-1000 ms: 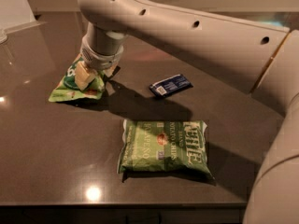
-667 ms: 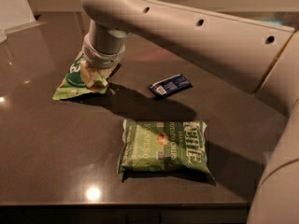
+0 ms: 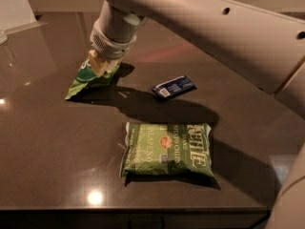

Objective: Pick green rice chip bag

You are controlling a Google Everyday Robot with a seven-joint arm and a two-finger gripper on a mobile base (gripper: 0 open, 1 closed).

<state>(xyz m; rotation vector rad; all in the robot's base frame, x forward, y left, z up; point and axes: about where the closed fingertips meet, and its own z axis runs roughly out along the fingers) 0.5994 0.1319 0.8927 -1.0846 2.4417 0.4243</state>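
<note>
The green rice chip bag [image 3: 88,80] is small, green and white, at the back left of the dark table. My gripper [image 3: 101,65] is shut on its upper right end and holds that end lifted, so the bag hangs tilted with its lower left corner near or on the table. My arm reaches in from the upper right and hides the bag's top part.
A larger green Kettle jalapeño chip bag [image 3: 167,149] lies flat in the front middle. A small dark blue packet [image 3: 174,87] lies to the right of the gripper. The table's front edge [image 3: 143,209] runs along the bottom. A pale object [image 3: 14,6] stands at the back left.
My gripper has risen with the rice chip bag's end in it. The bag went from sitting crumpled on the table to hanging tilted. The other two packets have not moved.
</note>
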